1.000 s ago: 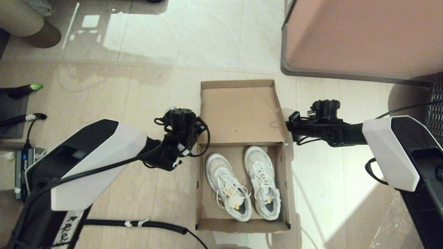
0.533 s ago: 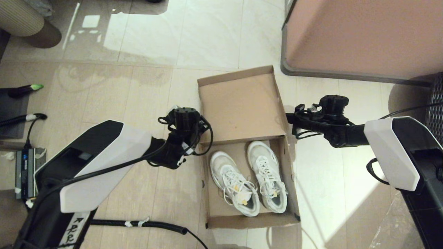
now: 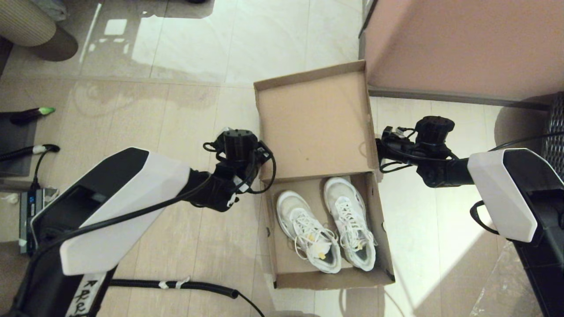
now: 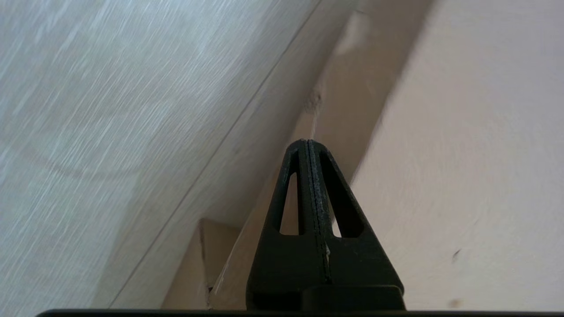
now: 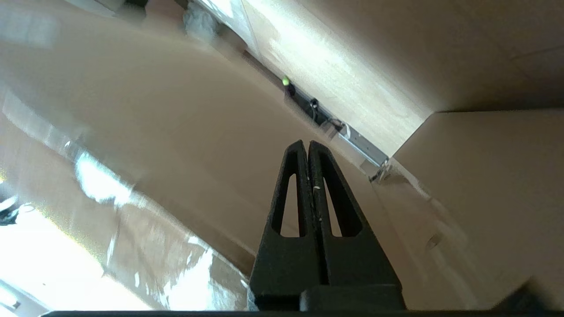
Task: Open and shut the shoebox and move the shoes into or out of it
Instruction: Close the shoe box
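The brown shoebox [image 3: 335, 280] stands open on the floor, its lid [image 3: 315, 123] tilted up toward the far side. Inside lie the two white shoes [image 3: 308, 235], side by side, toes toward the lid. My left gripper [image 3: 262, 159] is against the lid's left edge near the hinge. In the left wrist view its fingers [image 4: 307, 141] are shut, with the cardboard edge just past the tips. My right gripper [image 3: 381, 146] presses the lid's right edge. It is shut too [image 5: 307, 143], with cardboard beside it.
A large pinkish-brown cabinet [image 3: 462, 44] with a grey edge stands just behind the lid's far right corner. A power strip [image 3: 28, 211] and cables [image 3: 198, 286] lie at the left. A dark woven object [image 3: 556, 132] is at the far right.
The lid has swung up higher and the whole box has slid and turned to the right. Both grippers have followed at the lid's sides, still shut.
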